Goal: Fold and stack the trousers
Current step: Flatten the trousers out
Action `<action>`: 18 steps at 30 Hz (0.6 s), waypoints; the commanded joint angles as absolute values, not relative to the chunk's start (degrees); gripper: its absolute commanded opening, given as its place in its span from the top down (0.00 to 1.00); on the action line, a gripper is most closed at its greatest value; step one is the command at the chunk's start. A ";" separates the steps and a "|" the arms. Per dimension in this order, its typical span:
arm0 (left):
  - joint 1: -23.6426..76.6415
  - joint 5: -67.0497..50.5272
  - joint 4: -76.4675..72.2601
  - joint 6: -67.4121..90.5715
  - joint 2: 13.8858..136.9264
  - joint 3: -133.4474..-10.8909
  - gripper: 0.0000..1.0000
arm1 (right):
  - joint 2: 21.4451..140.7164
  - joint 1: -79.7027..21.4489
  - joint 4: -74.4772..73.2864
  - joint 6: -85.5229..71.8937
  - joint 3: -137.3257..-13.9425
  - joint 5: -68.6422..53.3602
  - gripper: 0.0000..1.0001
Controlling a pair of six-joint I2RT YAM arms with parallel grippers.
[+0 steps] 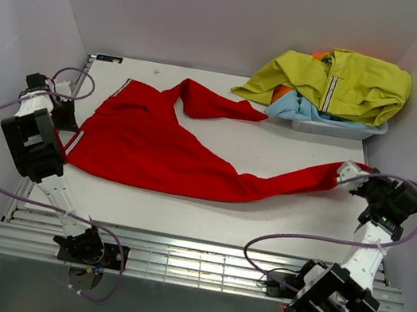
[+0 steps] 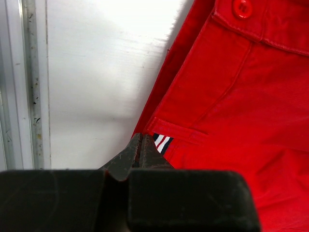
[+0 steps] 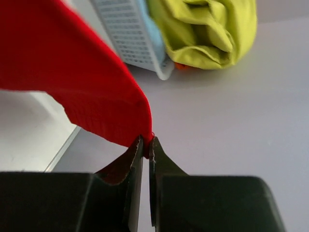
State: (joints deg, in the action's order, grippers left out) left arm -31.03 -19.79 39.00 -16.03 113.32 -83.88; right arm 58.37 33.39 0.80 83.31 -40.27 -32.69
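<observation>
Right wrist: right hand pinches trousers leg.

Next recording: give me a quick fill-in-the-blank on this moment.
1. The right hand is shut on the end of one ____ of the trousers.
2. The left hand, shut, sits by a ____ pocket label.
3. The basket under the yellow-green jacket stands at the table top's far ____ corner.
Missing: leg; striped; right.
</observation>
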 commanded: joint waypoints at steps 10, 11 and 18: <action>-32.61 -18.02 40.43 -20.65 111.35 -85.16 1.00 | 53.69 53.51 -6.76 135.07 -17.66 -51.41 0.92; -32.87 -17.84 40.60 -20.83 111.62 -85.78 1.00 | 55.01 57.18 -6.85 136.74 -18.45 -55.07 0.92; -33.13 -16.79 42.54 -23.38 113.82 -89.30 1.00 | 63.81 63.98 -25.73 153.18 -29.52 -53.35 0.92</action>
State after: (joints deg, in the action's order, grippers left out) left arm -32.49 -18.37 42.06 -20.75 113.99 -86.98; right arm 62.83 62.35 -15.22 113.06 -25.21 -51.20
